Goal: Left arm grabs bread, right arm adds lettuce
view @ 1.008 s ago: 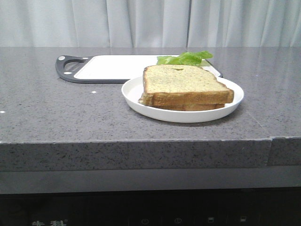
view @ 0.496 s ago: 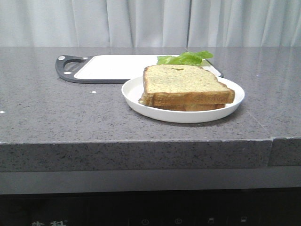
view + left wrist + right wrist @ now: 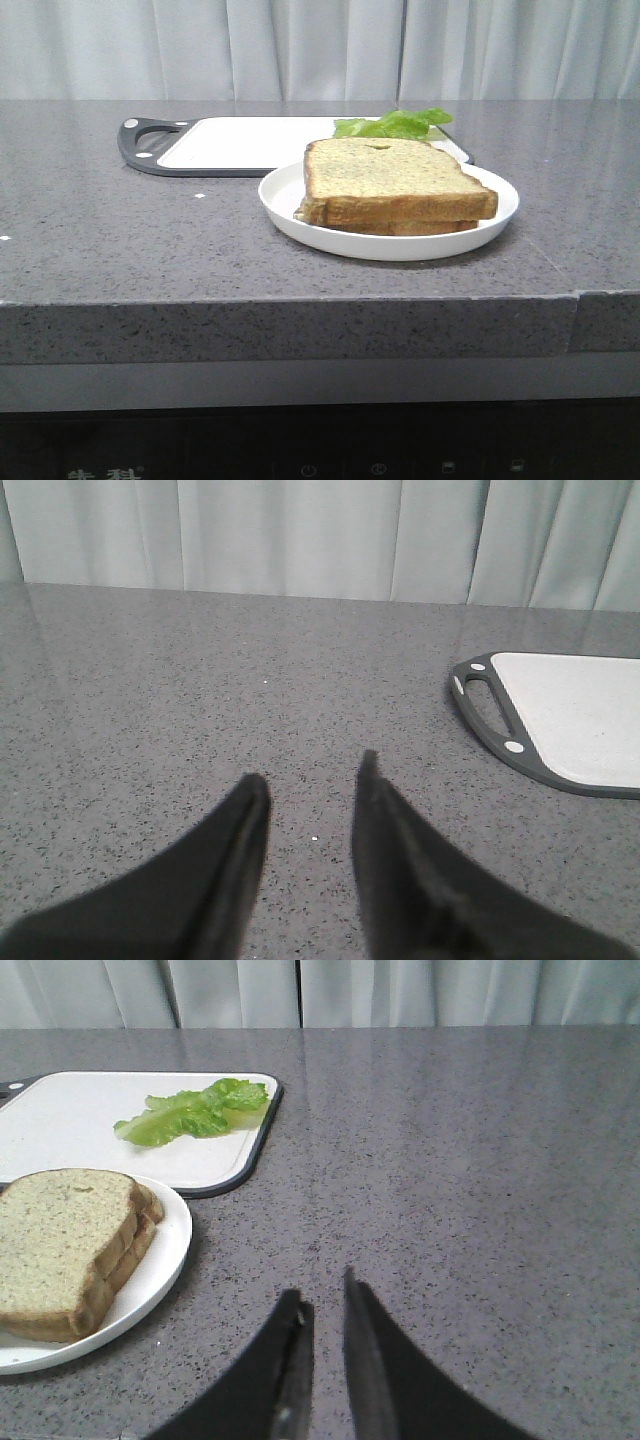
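The bread [image 3: 385, 170], a thick tan slice with a brown crust, lies on top of a thinner slice [image 3: 410, 227] on a white plate [image 3: 390, 246]. The lettuce [image 3: 395, 124] lies behind it on a white cutting board [image 3: 240, 140]. Neither arm shows in the front view. In the right wrist view my right gripper [image 3: 320, 1288] hangs over bare counter with its jaws a little apart and empty. The bread [image 3: 55, 1235] and lettuce [image 3: 190, 1112] are off to its side. My left gripper [image 3: 313, 768] is open and empty over bare counter. The bread and lettuce are out of the left wrist view.
The cutting board has a dark rim and a handle end [image 3: 485, 695], which lies near my left gripper. The grey stone counter [image 3: 120, 240] ends in a front edge below the plate. A pale curtain hangs behind.
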Controlling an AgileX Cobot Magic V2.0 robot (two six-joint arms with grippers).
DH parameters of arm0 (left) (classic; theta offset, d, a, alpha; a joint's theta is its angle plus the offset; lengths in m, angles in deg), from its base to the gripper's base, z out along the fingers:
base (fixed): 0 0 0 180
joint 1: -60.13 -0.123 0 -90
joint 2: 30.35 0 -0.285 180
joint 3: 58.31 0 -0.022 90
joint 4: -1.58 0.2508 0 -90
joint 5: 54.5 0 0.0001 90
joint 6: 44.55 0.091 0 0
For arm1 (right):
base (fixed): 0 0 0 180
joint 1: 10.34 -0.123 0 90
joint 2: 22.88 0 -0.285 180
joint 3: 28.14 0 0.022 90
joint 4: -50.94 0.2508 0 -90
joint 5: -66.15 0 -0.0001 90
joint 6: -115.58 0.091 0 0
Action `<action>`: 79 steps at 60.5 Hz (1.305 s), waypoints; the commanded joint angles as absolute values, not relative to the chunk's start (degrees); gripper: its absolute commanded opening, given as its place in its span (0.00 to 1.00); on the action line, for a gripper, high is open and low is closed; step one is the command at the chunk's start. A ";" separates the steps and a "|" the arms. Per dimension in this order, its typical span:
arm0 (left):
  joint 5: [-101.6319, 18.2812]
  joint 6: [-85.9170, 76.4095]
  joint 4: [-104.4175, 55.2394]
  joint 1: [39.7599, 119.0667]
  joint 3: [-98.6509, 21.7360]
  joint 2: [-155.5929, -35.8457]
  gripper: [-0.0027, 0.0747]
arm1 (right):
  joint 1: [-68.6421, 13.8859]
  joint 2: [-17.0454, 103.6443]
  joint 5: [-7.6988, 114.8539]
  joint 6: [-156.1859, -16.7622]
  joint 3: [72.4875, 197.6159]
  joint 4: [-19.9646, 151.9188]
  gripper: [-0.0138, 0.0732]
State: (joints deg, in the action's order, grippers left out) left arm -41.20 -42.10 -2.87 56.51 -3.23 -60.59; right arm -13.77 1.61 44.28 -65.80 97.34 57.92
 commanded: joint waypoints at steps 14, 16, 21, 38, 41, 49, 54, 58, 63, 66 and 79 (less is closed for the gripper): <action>-37.30 -42.21 -14.74 59.31 -9.53 -66.32 0.67 | -13.26 2.52 48.47 -65.90 99.54 57.43 0.66; -35.11 -41.46 -15.50 60.74 -11.26 -68.67 0.67 | -13.26 2.52 48.47 -65.90 99.54 57.43 0.66; -31.33 -40.03 -18.39 65.06 -15.90 -75.22 0.67 | -13.26 2.52 48.47 -65.90 99.54 57.43 0.66; -29.74 -40.14 -20.44 84.08 -33.34 -101.41 0.67 | -13.26 2.52 48.47 -65.90 99.54 57.43 0.66; -29.74 -40.26 -20.57 86.65 -36.42 -105.85 0.67 | -13.26 2.52 48.34 -65.90 99.54 57.43 0.66; -28.39 -40.26 -21.49 91.86 -44.15 -116.16 0.67 | -13.26 2.52 48.00 -65.96 99.54 57.37 0.66; -27.10 -40.26 -21.49 94.30 -48.81 -121.89 0.67 | -13.26 2.52 48.01 -65.96 99.54 57.32 0.66; -26.06 -40.26 -21.49 95.77 -52.23 -125.98 0.67 | -13.26 2.52 48.01 -65.96 99.54 57.32 0.66; -25.72 -40.26 -21.49 96.84 -55.31 -129.80 0.67 | -13.26 2.52 48.01 -65.96 99.54 57.32 0.66; -25.73 -40.26 -21.73 97.28 -56.65 -131.57 0.67 | -13.26 2.52 48.01 -65.96 99.54 57.32 0.66; -24.32 -40.26 -22.66 97.63 -59.54 -136.38 0.67 | -13.26 2.52 48.01 -65.96 99.54 57.32 0.66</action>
State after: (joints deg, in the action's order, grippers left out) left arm -22.67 -40.09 -21.18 97.13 -57.09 -137.77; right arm -13.77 1.61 43.83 -65.80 97.34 57.90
